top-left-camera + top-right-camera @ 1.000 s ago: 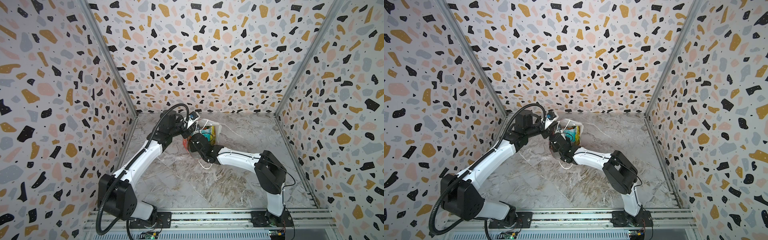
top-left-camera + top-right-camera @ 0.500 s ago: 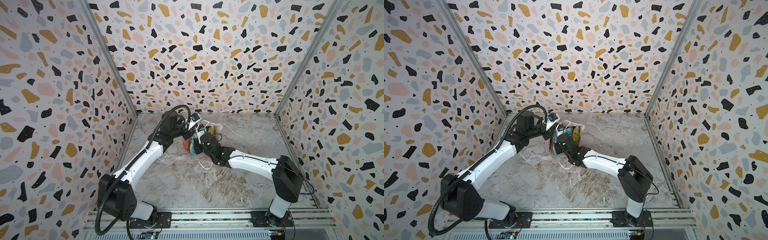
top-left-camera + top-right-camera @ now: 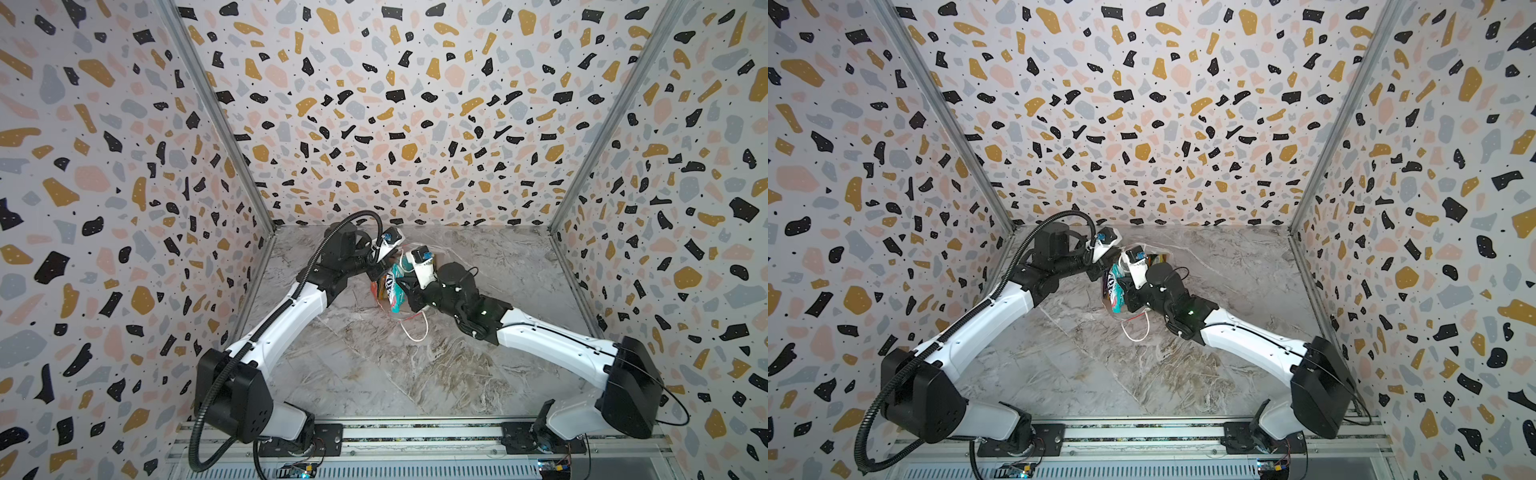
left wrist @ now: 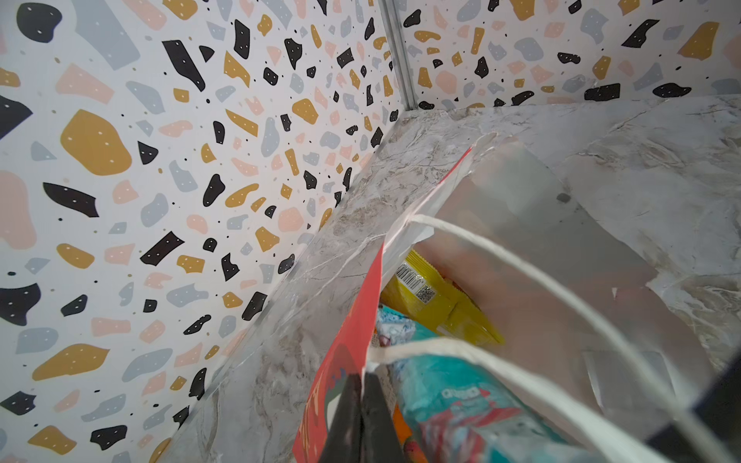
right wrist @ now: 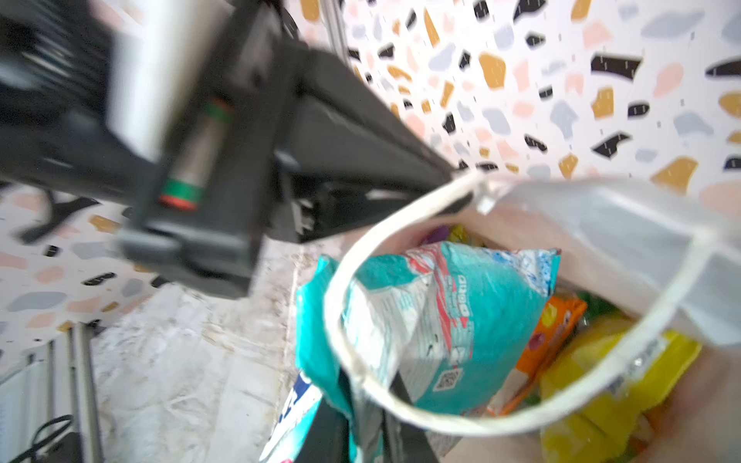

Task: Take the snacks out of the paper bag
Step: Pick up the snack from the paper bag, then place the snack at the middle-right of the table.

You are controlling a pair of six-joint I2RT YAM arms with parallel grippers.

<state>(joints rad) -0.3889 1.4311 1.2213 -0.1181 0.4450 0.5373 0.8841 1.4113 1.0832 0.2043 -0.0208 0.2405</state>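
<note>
The red paper bag (image 3: 379, 289) (image 3: 1105, 291) stands at the back middle of the table. My left gripper (image 4: 363, 377) (image 3: 375, 272) is shut on the bag's red side wall (image 4: 353, 328) at the rim. A teal snack packet (image 5: 461, 312) (image 4: 461, 397) (image 3: 397, 286) sticks out of the bag's mouth, and my right gripper (image 5: 367, 401) (image 3: 406, 286) is shut on its edge. Inside the bag lie a yellow packet (image 4: 441, 308) (image 5: 601, 393), an orange packet (image 5: 553, 332) and a bit of purple packet (image 5: 437, 234). A white cord handle (image 5: 341, 320) loops across the teal packet.
The bag's other white cord handle (image 3: 415, 328) trails on the marble table (image 3: 374, 374) in front of the bag. Terrazzo walls (image 3: 124, 208) close in the left, back and right sides. My left arm (image 5: 280, 140) lies close beside the right wrist camera.
My right arm's elbow has swung out to the right and toward the front, while its gripper stayed at the bag's mouth. The left arm has stayed put on the bag.
</note>
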